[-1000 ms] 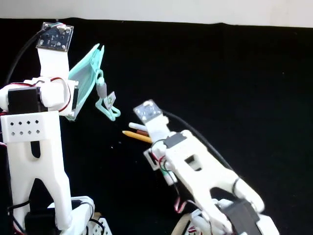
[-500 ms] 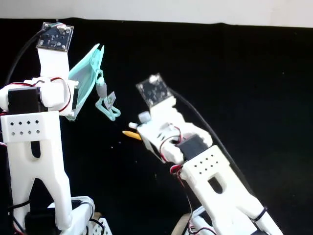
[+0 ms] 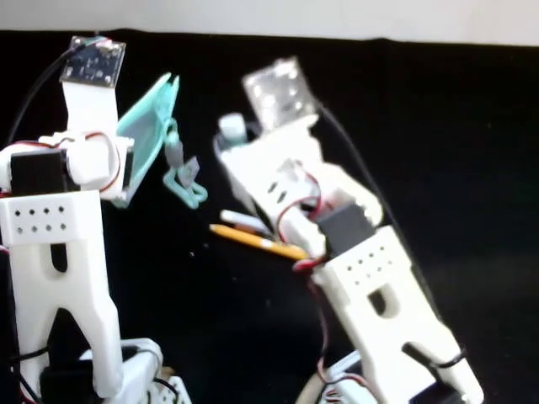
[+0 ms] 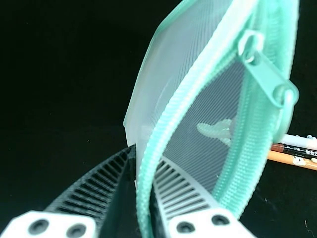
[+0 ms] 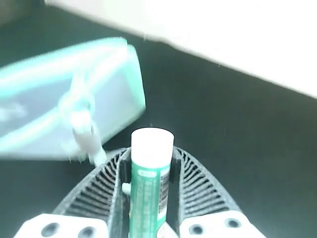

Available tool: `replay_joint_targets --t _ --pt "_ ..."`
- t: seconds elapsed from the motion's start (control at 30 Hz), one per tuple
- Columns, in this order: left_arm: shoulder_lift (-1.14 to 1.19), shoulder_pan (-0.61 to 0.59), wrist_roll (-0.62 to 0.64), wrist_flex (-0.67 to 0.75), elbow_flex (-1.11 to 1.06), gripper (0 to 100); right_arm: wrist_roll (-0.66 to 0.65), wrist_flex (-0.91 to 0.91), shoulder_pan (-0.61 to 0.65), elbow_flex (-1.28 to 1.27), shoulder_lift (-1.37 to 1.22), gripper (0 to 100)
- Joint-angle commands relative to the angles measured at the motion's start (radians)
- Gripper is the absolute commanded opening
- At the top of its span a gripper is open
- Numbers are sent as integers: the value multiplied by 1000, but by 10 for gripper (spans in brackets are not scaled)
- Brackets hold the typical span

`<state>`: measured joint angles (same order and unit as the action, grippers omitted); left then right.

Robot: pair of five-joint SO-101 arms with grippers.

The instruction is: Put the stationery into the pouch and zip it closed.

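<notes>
Both clenched: right gripper (image 5: 150, 161) on a white-capped green glue stick (image 5: 150, 191), left gripper (image 4: 142, 166) on the translucent mint pouch (image 4: 198, 94) nearby, leftward.

The mint-green translucent zip pouch (image 3: 150, 126), in the left jaws, is over the black tabletop's (image 3: 438, 126) left side, the green-and-white capped stick (image 5: 148, 183) in the right jaws just right of it. In front lie a yellow pencil (image 3: 253, 240) and white pen (image 3: 244, 221).

We see the mint pouch (image 3: 150, 126) unzipped and held up at far left, a white-capped green tube (image 5: 150, 168) raised to its right, and a yellow pencil (image 3: 253, 240) and a white pen (image 3: 244, 221) lying on the worktop (image 3: 438, 126) nearer.
</notes>
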<state>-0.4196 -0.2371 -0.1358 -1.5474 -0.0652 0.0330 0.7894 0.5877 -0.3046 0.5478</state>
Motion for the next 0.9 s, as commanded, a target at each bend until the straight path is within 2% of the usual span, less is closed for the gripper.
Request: replay_joint_targets --t 0.0,0.13,0.37,0.53,0.87 --pt "-2 -8 6 8 13 7 46 -42 7 130 -24 7" --pt "-2 -8 6 8 2 7 51 -44 41 183 -67 7" --pt "-2 -8 6 15 -41 7 51 -162 53 206 -124 7" --pt "-1 -8 6 15 -45 7 52 -166 59 300 -162 7" --pt "-1 -8 6 29 -45 7 77 -166 166 481 -274 7"
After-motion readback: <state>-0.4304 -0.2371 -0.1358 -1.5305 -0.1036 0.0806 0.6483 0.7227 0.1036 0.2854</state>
